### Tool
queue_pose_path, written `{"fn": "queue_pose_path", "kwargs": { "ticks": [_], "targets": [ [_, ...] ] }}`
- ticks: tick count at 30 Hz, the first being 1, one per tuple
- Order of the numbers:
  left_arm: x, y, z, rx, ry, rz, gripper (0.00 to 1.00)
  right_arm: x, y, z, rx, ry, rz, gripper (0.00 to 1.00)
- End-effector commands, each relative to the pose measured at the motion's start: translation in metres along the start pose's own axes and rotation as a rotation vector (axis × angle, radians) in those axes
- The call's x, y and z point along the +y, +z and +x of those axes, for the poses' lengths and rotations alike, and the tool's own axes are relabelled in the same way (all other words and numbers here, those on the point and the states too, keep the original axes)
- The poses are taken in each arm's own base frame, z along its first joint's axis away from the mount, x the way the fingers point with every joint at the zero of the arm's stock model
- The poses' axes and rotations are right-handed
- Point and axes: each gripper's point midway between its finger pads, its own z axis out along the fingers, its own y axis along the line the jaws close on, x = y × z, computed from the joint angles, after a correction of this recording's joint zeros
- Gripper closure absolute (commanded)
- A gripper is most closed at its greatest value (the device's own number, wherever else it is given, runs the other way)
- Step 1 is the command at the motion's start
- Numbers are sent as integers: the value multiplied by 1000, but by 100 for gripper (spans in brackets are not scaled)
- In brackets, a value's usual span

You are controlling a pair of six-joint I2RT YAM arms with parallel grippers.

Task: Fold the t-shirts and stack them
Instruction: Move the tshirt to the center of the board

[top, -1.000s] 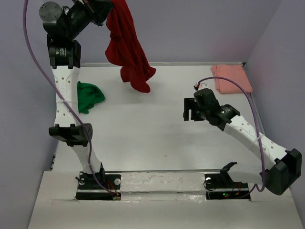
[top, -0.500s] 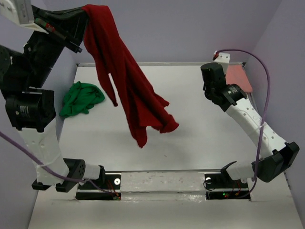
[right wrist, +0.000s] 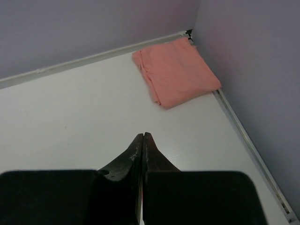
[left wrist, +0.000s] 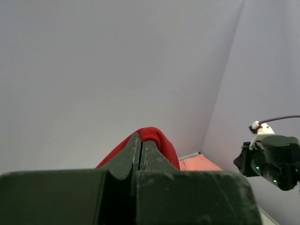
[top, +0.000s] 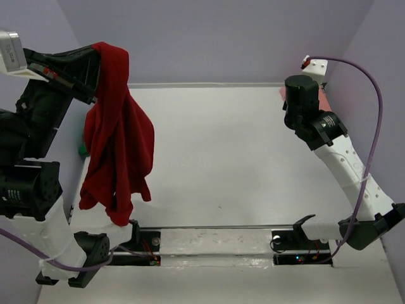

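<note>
The dark red t-shirt (top: pixel 118 142) hangs in the air at the left, bunched and drooping from my left gripper (top: pixel 95 69), which is raised high. In the left wrist view the left gripper (left wrist: pixel 140 136) is shut on a fold of the red t-shirt (left wrist: pixel 161 140). The salmon pink t-shirt (right wrist: pixel 176 72) lies folded in the table's back right corner. My right gripper (right wrist: pixel 142 135) hovers in front of it, shut and empty. From above, the right arm (top: pixel 310 114) hides most of the pink t-shirt (top: pixel 324 101). Only a sliver of the green t-shirt (top: pixel 82 150) shows behind the red one.
Purple walls (top: pixel 221 38) close in the white table (top: pixel 221 158) at the back and both sides. A raised rail (right wrist: pixel 243 136) runs along the table's right edge. The right arm (left wrist: pixel 274 159) shows in the left wrist view.
The left arm has swung the red t-shirt from the back middle to the near left, covering the green one. The right arm has risen toward the back right corner and its jaws have shut.
</note>
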Motion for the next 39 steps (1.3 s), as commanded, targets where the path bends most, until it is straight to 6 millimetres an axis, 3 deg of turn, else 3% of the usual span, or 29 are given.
{"fn": "queue_pose_path", "kwargs": {
  "ticks": [1,2,3,4,5,7,8,10,14,16,22,24,27,28,30,31,33,36,37,38,39],
  "targets": [
    [36,40,32,79,-24,-80,100,1,-7,-25,-55,48,-35,100],
    [32,57,48,114,-61,-9,100,3,-6,-23,-50,44,-34,100],
    [17,65,43,89,-79,70,100,5,-3,-20,-43,33,-34,100],
    [19,78,49,92,-111,61,100,6,-1,-16,-36,19,-31,100],
    [8,79,40,70,-113,80,100,8,1,-14,-30,13,-30,100],
    [19,87,42,68,-93,31,100,10,2,-11,-24,11,-34,100],
    [22,81,36,66,-78,0,100,10,2,-10,-24,14,-34,100],
    [62,70,31,44,1,-224,100,9,2,-12,-28,5,-30,100],
    [115,34,26,50,142,-540,100,10,1,-16,-33,4,-36,100],
    [126,14,14,27,182,-637,100,12,3,-13,-26,-2,-42,100],
    [127,-8,-11,-31,215,-698,100,19,5,-6,-8,-10,-72,100],
    [127,-11,-12,-30,223,-699,100,20,4,-3,-2,-11,-80,100],
    [129,2,5,14,219,-673,100,19,-1,-5,-5,10,-105,100],
    [129,8,11,32,212,-657,100,18,-3,-5,-5,11,-107,100],
    [129,44,50,114,157,-575,100,18,-4,-7,-7,22,-112,100],
    [122,49,53,124,152,-525,100,19,-4,-6,-6,22,-115,100],
    [113,94,116,254,88,-414,100,21,-3,-7,-4,26,-119,100],
    [82,128,172,361,118,-344,100,23,-2,-7,-1,25,-120,100],
    [51,147,209,422,112,-273,100,25,-1,-6,1,27,-123,100],
    [36,155,226,452,108,-239,100,25,-1,-7,0,31,-122,100],
    [16,167,258,503,108,-197,100,24,-2,-7,-1,36,-119,100]
  ]
}}
